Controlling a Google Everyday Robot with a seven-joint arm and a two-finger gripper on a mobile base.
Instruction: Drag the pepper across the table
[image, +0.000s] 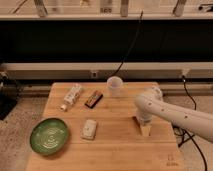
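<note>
The pepper (135, 121) shows only as a thin reddish-brown sliver on the light wooden table (115, 150), right of centre. Most of it is hidden by my gripper (144, 128), which points down onto the table right beside it and touches or covers it. My white arm reaches in from the right edge of the camera view.
A white cup (114, 86) stands at the back centre. A flat dark brown bar (93, 99) and a white bottle (71, 96) lie at the back left. A green plate (49, 136) sits at the front left, with a small white packet (89, 129) to its right.
</note>
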